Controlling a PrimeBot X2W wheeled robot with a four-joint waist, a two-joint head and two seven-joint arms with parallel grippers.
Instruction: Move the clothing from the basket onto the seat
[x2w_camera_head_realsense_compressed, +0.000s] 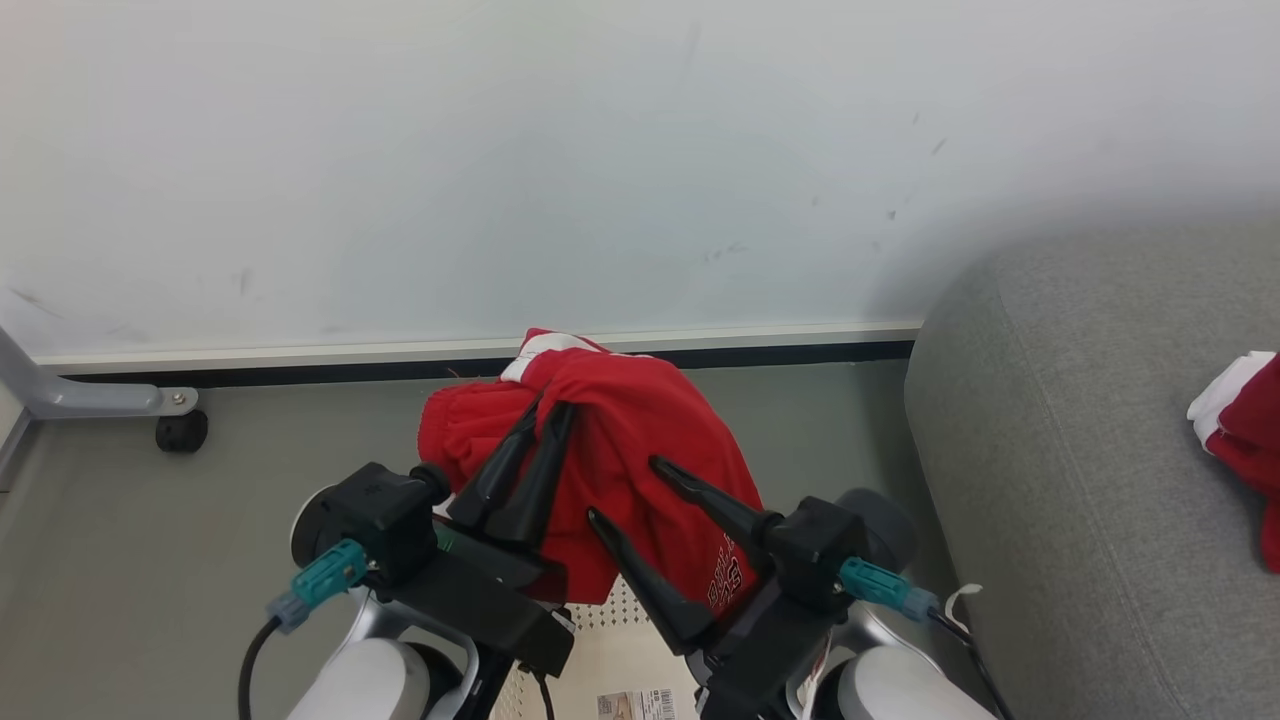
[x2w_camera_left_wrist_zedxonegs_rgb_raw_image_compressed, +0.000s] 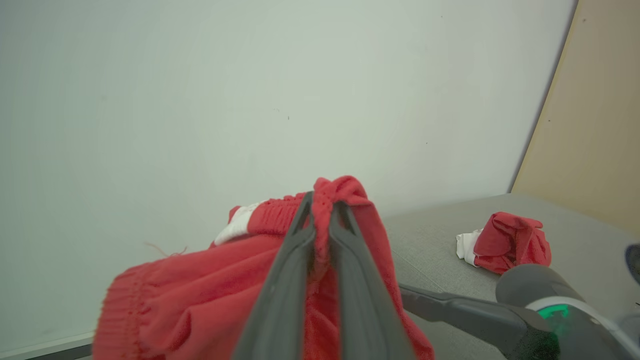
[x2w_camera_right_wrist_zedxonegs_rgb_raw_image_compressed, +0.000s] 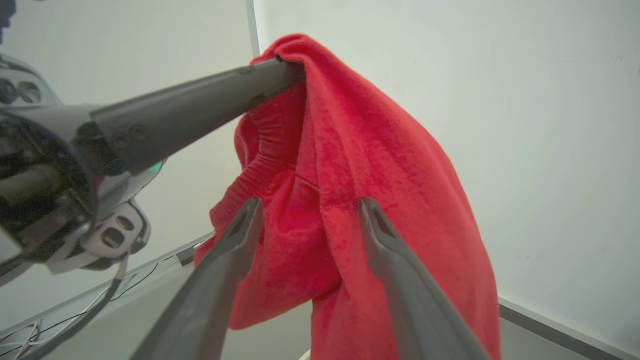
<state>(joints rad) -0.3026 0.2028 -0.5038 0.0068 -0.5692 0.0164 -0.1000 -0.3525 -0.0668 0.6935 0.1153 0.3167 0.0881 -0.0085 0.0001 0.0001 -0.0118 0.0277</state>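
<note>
A red garment of the clothing hangs in the air above the basket, with my left gripper shut on a fold near its top. The left wrist view shows those fingers pinching the red fabric at their tips. My right gripper is open just beside the hanging cloth, its fingers spread in front of the fabric without gripping it. Another red and white garment lies on the grey seat at the right. Black-and-white lettering shows on the held garment's lower edge.
A white wall with a dark baseboard runs behind. A metal leg with a black caster stands on the grey floor at the far left. A beige panel rises behind the seat.
</note>
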